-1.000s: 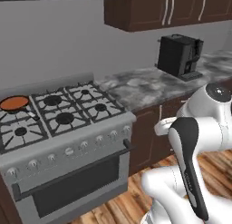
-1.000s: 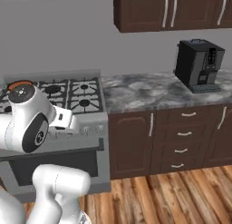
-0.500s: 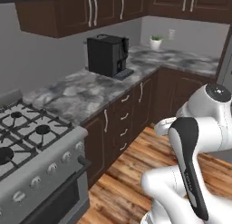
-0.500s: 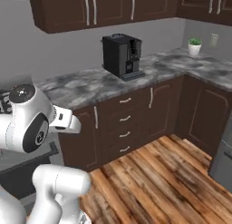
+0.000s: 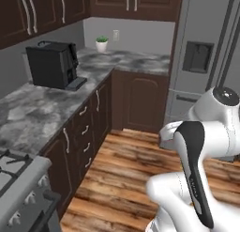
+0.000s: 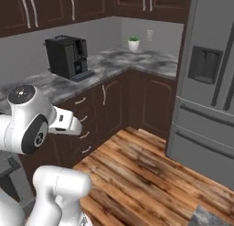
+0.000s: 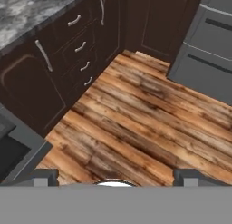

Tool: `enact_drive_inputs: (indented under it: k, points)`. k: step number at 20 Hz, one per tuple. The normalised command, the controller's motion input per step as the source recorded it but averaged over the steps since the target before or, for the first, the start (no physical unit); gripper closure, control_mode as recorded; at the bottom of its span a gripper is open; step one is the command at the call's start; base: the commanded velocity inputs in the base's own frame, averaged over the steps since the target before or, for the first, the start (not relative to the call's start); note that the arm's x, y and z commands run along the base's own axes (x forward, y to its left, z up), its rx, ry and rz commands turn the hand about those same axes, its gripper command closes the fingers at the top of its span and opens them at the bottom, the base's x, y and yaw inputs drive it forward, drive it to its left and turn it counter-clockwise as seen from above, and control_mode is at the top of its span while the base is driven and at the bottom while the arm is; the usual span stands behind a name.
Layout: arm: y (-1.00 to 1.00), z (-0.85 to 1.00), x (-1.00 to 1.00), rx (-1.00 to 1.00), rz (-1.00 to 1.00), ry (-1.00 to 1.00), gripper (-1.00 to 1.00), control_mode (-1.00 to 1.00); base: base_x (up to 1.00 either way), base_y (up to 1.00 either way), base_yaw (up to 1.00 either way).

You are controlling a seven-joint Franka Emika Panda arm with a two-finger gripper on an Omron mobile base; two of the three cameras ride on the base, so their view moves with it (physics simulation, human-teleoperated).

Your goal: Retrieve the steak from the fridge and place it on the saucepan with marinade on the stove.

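We see the stove (image 5: pixel 18 179) corner in the left base view, left of the coffee machine (image 5: pixel 52 64); the grey fridge (image 6: pixel 208 90), doors closed, stands right of it; hand view shows gripper (image 7: pixel 116 177) spread, empty, over wood floor (image 7: pixel 136 123).

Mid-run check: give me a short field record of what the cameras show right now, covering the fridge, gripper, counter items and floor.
fridge: tall grey French-door refrigerator, doors closed, bottom drawer shut
gripper: two dark finger tips spread wide apart, nothing between them, aimed at the floor
counter: grey marbled stone countertop over dark brown cabinets
on counter: black coffee machine; small green potted plant in the corner
stove: grey steel range, corner visible at lower left of the left base view
floor: brown wooden planks
steak: not yet retrieved
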Motion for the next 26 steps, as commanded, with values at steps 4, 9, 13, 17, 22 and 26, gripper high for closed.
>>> enact_drive_inputs:
  k: [4,9,13,17,22,26]
  points:
    - [0.0,0.0,0.0,0.0,0.0,0.0,-1.0,1.0,0.79,-0.1,-0.17]
    - [0.0,0.0,0.0,0.0,0.0,0.0,-1.0,1.0,1.0,-0.26,-0.1]
    - [0.0,0.0,0.0,0.0,0.0,0.0,-1.0,1.0,0.94,-0.4,-0.06]
    - [0.0,0.0,0.0,0.0,0.0,0.0,-1.0,1.0,0.68,-0.6,-0.15]
    - [0.0,0.0,0.0,0.0,0.0,0.0,-1.0,1.0,0.1,-0.61,-0.35]
    - [0.0,0.0,0.0,0.0,0.0,0.0,-1.0,1.0,0.0,-0.6,-0.47]
